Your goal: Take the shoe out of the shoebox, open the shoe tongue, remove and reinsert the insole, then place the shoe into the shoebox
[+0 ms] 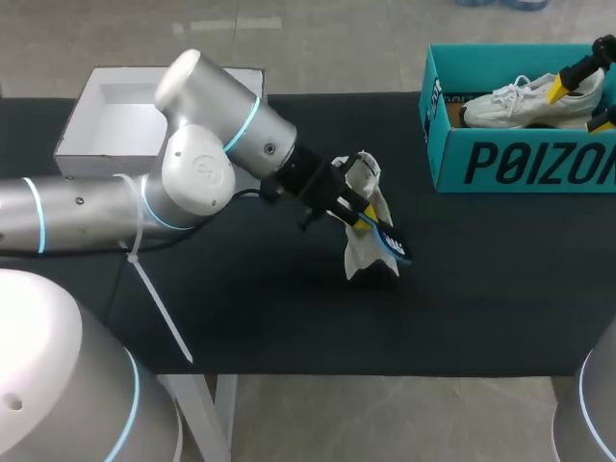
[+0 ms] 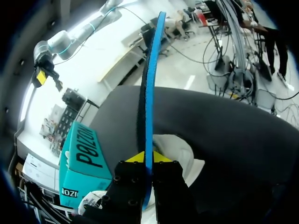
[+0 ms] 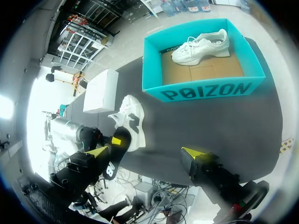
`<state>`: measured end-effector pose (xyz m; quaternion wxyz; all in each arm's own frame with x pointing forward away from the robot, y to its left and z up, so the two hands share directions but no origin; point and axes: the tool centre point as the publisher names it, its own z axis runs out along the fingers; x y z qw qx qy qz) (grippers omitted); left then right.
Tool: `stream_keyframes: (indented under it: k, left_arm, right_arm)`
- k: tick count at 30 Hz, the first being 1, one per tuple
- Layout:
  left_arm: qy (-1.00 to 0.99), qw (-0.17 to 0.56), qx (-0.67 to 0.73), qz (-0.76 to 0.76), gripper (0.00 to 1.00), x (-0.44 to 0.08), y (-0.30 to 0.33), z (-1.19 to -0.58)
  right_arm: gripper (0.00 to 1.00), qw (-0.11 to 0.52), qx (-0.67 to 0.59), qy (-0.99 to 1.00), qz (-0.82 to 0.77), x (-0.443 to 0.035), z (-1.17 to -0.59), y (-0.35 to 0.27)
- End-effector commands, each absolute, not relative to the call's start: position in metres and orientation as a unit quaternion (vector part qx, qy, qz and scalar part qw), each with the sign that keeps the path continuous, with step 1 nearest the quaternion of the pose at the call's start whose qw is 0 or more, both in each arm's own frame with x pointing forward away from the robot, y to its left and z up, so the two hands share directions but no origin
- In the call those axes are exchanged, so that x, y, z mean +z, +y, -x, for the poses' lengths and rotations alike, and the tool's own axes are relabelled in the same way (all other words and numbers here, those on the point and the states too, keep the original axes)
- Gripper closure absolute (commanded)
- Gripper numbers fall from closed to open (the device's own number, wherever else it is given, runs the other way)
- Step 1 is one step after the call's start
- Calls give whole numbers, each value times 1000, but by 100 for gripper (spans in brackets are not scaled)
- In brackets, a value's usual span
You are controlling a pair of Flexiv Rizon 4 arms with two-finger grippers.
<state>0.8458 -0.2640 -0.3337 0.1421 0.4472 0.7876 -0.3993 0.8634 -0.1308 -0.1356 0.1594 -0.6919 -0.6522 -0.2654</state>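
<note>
The left hand (image 2: 148, 157) is closed on the blue insole (image 2: 148, 84). Both fingers clamp its near end from two sides, and the insole stands on edge, extending straight ahead of the fingers. Directly beneath this hand, a white shoe (image 1: 360, 252) rests on the dark surface (image 1: 481, 308); whether the insole touches the shoe cannot be determined. The right hand (image 3: 145, 153) is fully open, with its fingers spread wide, gripping and touching nothing. It is positioned above the teal shoebox (image 1: 520, 166), which holds a second white shoe (image 1: 510, 101). A white box (image 1: 72, 144) lies well apart from both hands, behind the left arm.
</note>
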Motion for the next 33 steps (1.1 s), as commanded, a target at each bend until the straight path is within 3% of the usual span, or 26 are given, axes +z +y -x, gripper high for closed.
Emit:
stream_keyframes:
  k: [1,24,25,27,28,30,31,32,33]
  left_arm:
    - [791,148,-395,-444,100,-342,-271,-850]
    - [817,183,-368,-405,100,-358,-264,-884]
    - [816,184,-368,-407,63,-355,-263,-882]
    - [812,184,-371,-411,26,-352,-262,-879]
    - [811,185,-371,-413,38,-350,-261,-877]
    - [808,187,-372,-417,35,-347,-260,-874]
    - [806,188,-374,-419,25,-345,-259,-871]
    - [803,189,-377,-421,21,-343,-259,-870]
    - [802,190,-378,-422,25,-341,-259,-869]
  right_arm:
    - [0,159,-264,-652,692,-136,-864,-131]
    - [0,159,-264,-652,692,-136,-864,-131]
    - [0,159,-264,-652,692,-136,-864,-131]
    - [0,159,-264,-652,692,-136,-864,-131]
    - [0,159,-264,-652,692,-136,-864,-131]
    - [0,159,-264,-652,692,-136,-864,-131]
    - [0,159,-264,-652,692,-136,-864,-131]
    - [0,159,-264,-652,692,-136,-864,-131]
    - [0,159,-264,-652,692,-136,-864,-131]
